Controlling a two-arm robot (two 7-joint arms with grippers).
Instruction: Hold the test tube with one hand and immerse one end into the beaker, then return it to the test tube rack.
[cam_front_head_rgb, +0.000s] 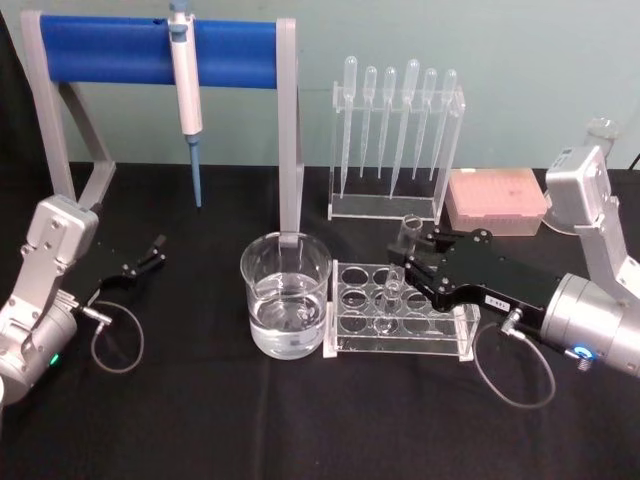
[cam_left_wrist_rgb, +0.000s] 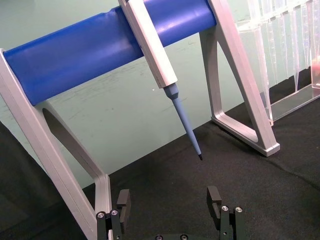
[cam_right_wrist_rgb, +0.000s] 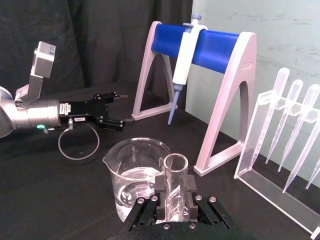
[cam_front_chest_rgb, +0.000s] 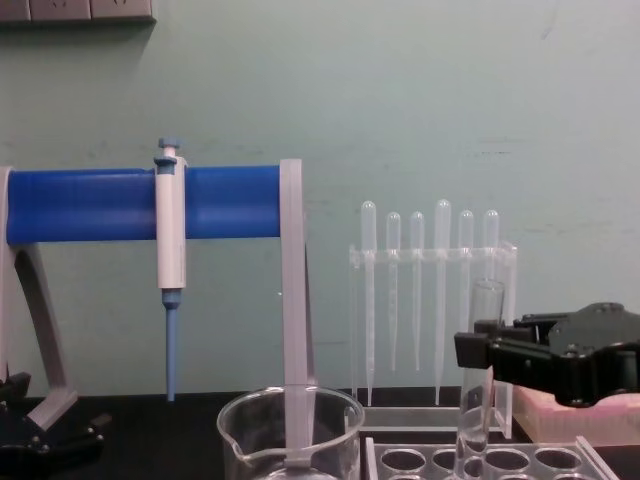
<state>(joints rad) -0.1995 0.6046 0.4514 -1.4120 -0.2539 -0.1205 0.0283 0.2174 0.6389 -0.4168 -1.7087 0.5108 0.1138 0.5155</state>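
Observation:
The test tube (cam_front_head_rgb: 402, 262) stands nearly upright with its lower end in a hole of the clear rack (cam_front_head_rgb: 400, 322). My right gripper (cam_front_head_rgb: 416, 256) is shut on its upper part, just below the open rim. In the right wrist view the test tube (cam_right_wrist_rgb: 175, 190) sits clamped between the black fingers (cam_right_wrist_rgb: 192, 197), and in the chest view the right gripper (cam_front_chest_rgb: 482, 358) grips the test tube (cam_front_chest_rgb: 478, 400). The beaker (cam_front_head_rgb: 285, 295), partly filled with clear liquid, stands just left of the rack; beaker (cam_right_wrist_rgb: 131, 180), beaker (cam_front_chest_rgb: 290, 432). My left gripper (cam_front_head_rgb: 150, 256) rests open at the far left; left gripper (cam_left_wrist_rgb: 169, 202).
A blue-barred stand (cam_front_head_rgb: 160, 52) holding a pipettor (cam_front_head_rgb: 186, 90) rises behind the beaker, one leg (cam_front_head_rgb: 290, 150) close to it. A clear holder of plastic pipettes (cam_front_head_rgb: 397, 140) and a pink tip box (cam_front_head_rgb: 497, 200) sit behind the rack. Black cloth lies open in front.

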